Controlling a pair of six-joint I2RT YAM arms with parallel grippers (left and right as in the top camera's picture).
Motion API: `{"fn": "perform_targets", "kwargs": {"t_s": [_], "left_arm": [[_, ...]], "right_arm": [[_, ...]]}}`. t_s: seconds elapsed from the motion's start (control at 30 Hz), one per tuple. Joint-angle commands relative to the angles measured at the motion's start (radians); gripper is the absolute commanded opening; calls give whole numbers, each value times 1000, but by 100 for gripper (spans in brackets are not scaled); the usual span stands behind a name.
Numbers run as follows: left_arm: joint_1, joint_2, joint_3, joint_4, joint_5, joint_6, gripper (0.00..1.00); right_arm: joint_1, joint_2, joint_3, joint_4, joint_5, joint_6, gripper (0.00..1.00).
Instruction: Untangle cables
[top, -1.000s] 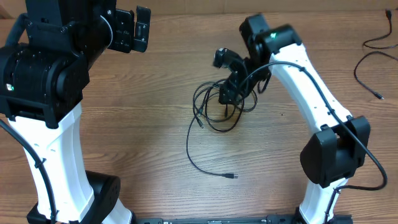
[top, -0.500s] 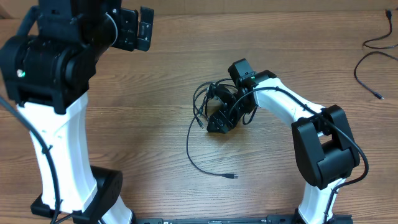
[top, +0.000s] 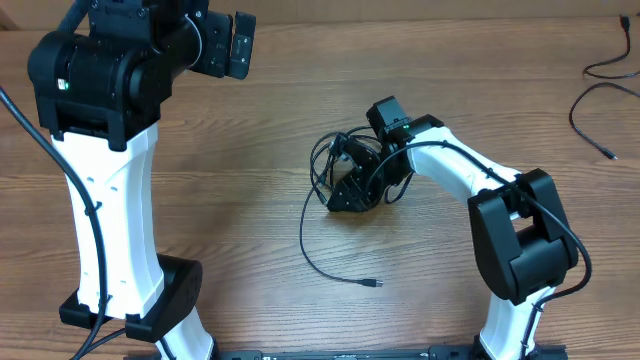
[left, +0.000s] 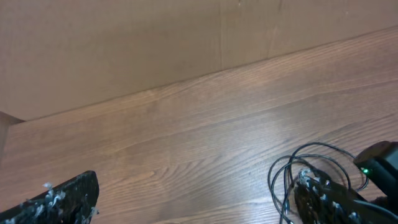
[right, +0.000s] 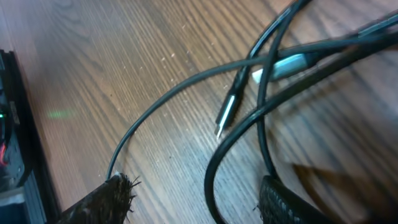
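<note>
The cables (top: 330, 160) lie as a loose tangle of thin black loops at the table's middle. One strand (top: 312, 250) trails toward me and ends in a small plug (top: 376, 284). My right gripper (top: 350, 198) is low on the tangle and open. In the right wrist view its fingers (right: 193, 186) straddle a cable loop (right: 211, 174), with a metal-tipped plug (right: 227, 117) just ahead. My left gripper (top: 232, 45) is open and empty, high at the far left. In the left wrist view its fingers (left: 196, 186) are wide apart, and the tangle (left: 305, 163) shows at lower right.
Two more black cords lie at the far right edge of the table (top: 603, 68) (top: 590, 122). The arm bases stand at the near edge, left (top: 160, 300) and right (top: 520, 250). A brown wall (left: 124, 50) borders the table's far side.
My right arm has swung down from above the tangle and lowered its open gripper onto it. The left arm has shifted slightly right. The loops have not moved.
</note>
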Motion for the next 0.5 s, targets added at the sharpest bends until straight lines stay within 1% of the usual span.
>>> {"fn": "perform_targets", "kwargs": {"t_s": [0.0,0.03,0.07,0.1,0.2,0.3,0.4,0.47], "left_arm": [[1,8,13,-4,-13,16,100],[1,8,13,-5,-13,16,100],[1,8,13,-6,-13,16,100],[1,8,13,-6,-14,16,100],[1,8,13,-6,-13,16,100],[1,8,13,-6,-13,16,100],[1,8,13,-6,-13,16,100],[1,8,13,-5,-13,16,100]], "right_arm": [[9,0,-59,59,-14,8,64],[11,1,-71,74,-13,23,63],[14,1,-83,84,-14,26,50],[18,1,-94,89,-16,26,4],[21,1,-104,91,-16,27,4],[21,-11,-69,73,-47,123,4],[21,-62,61,-10,-91,140,4],[18,-113,203,-61,-82,177,4]]}}
